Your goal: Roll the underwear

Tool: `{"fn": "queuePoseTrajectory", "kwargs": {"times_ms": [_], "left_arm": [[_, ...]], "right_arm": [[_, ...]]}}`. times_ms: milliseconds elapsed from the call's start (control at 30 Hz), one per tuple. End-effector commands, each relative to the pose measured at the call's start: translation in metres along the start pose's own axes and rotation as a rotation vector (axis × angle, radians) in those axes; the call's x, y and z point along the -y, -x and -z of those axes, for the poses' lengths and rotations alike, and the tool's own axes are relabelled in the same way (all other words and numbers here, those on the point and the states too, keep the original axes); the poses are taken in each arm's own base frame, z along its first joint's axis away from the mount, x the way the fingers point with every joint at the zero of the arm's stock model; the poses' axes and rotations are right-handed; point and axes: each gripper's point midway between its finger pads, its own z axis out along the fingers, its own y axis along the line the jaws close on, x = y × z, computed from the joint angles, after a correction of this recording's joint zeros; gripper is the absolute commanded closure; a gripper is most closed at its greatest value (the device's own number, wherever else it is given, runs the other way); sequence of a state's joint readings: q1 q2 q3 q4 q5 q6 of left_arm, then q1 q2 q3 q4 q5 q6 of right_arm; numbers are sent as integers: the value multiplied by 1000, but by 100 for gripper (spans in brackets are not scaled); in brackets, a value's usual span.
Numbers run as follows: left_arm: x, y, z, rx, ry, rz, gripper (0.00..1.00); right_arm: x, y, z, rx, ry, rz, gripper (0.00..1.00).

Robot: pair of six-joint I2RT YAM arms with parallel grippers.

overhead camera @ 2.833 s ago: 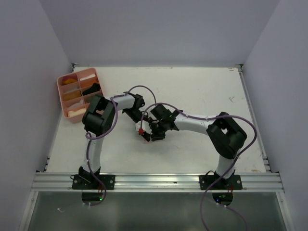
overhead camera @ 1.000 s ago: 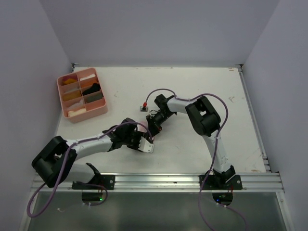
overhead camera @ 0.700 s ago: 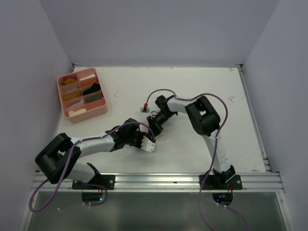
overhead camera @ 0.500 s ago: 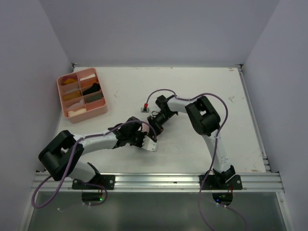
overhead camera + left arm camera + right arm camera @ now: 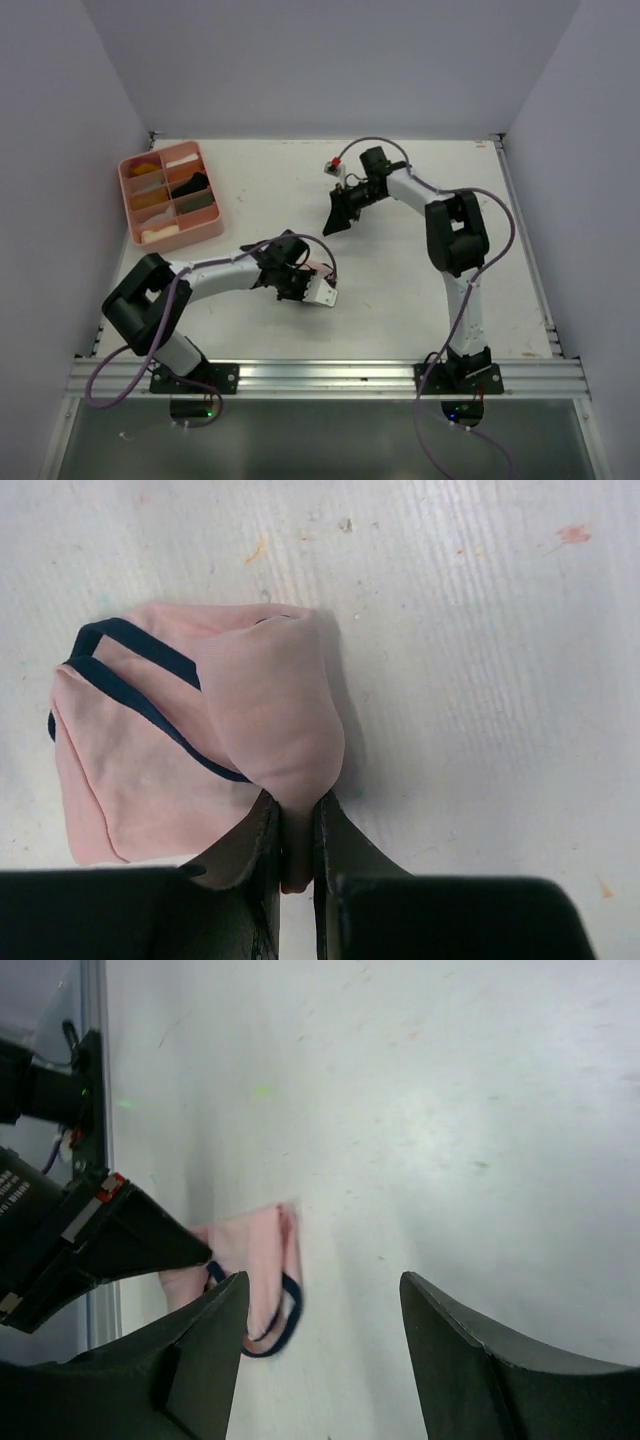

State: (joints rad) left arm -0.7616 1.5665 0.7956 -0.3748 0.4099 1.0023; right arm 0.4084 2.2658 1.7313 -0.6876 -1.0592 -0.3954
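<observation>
Pulled back to upper centre of the overhead view, the right gripper (image 5: 320,1352) hangs spread. Lower centre, the left gripper (image 5: 297,825) pinches the pale pink, dark-edged cloth underwear (image 5: 190,755) on the white table (image 5: 500,630).

my left arm (image 5: 215,275) lies low, with the elbow pushed out to my left side and the forearm reaching to the right in front of my base. my left gripper (image 5: 297,825) is tilted downward and its jaws are almost together, pinching one fold of the pink underwear (image 5: 200,730). my right arm (image 5: 455,235) is stretched far forward, its last part bending to the left. my right gripper (image 5: 322,1290) is tilted downward too, with the jaws standing wide apart.
</observation>
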Motion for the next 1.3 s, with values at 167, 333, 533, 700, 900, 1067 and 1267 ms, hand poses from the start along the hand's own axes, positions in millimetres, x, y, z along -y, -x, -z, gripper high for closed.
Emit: {"fn": "queuePoseTrajectory", "kwargs": {"times_ms": [167,333,533,700,900,1067,1267], "left_arm": [[84,-18,-8,-92,-549,323,100],[61,-14,-11,-87,-609,461,100],[41,-32,-23,-100,-659,645,100],[31,-54,-38,-143,-659,715,100],[24,-62,-51,-140,-660,769,100],[21,-65,-58,-134,-660,801,99],[19,-62,-58,-122,-655,800,97]], "right_arm": [[-28,37,97,133,-206,264,40],[-54,-11,105,32,-233,367,54],[-81,-39,120,-13,-307,485,64],[-99,-48,111,-66,-351,592,63],[-106,-69,47,-241,-374,745,54],[-106,-85,-5,-381,-403,882,52],[-103,-101,-37,-423,-362,960,52]]}}
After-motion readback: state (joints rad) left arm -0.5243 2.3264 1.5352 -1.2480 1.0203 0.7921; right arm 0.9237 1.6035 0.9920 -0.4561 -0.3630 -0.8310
